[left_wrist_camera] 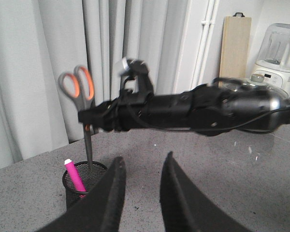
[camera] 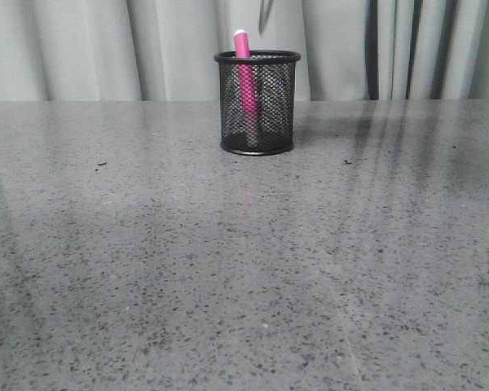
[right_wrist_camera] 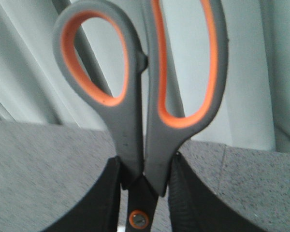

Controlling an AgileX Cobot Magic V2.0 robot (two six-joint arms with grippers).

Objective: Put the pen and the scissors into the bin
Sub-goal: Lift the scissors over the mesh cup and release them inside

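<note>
The bin (camera: 257, 102), a black mesh cup, stands at the far middle of the grey table. The pink pen (camera: 244, 73) stands in it, its whitish cap above the rim. My right gripper (right_wrist_camera: 145, 164) is shut on the scissors (right_wrist_camera: 140, 72) just above the orange pivot, handles up. In the left wrist view the right gripper (left_wrist_camera: 94, 116) holds the scissors (left_wrist_camera: 77, 87) upright over the bin (left_wrist_camera: 70, 186), blade tip at the rim beside the pen (left_wrist_camera: 75, 176). Only the blade tip (camera: 265, 16) shows in the front view. My left gripper (left_wrist_camera: 144, 158) is open and empty, apart from the bin.
Grey curtains hang behind the table. In the left wrist view a wooden board (left_wrist_camera: 236, 46) and a blender (left_wrist_camera: 273, 58) stand at the far side, beyond the right arm (left_wrist_camera: 198, 108), which stretches across above the table.
</note>
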